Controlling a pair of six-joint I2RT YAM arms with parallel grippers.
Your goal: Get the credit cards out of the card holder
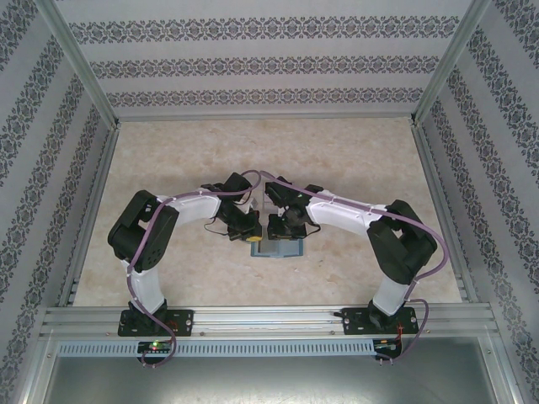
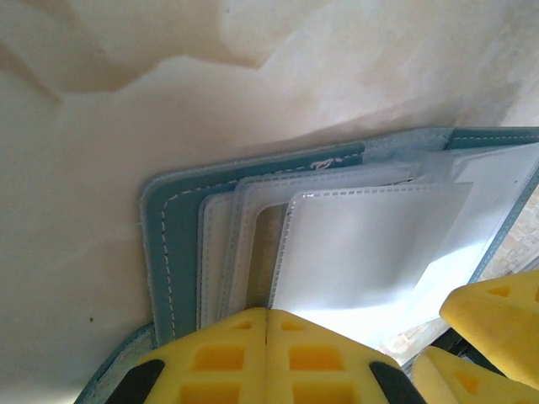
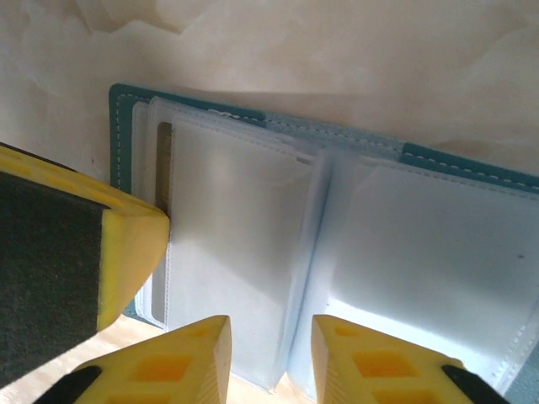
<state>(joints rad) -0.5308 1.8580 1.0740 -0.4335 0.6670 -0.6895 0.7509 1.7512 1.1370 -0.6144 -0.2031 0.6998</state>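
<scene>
Right wrist view: my right gripper (image 3: 269, 337), jaws apart, straddles a clear sleeve (image 3: 236, 252) of the card holder (image 3: 126, 118) and may pinch only plastic; my left gripper (image 2: 266, 337) is closed.

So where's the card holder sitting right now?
In the top view the card holder lies open at the middle of the table, directly beneath the spot where the left end effector and right end effector meet.

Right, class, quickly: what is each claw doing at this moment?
Left claw: shut, tips together at the card holder.
Right claw: open, jaws astride a clear sleeve.
</scene>
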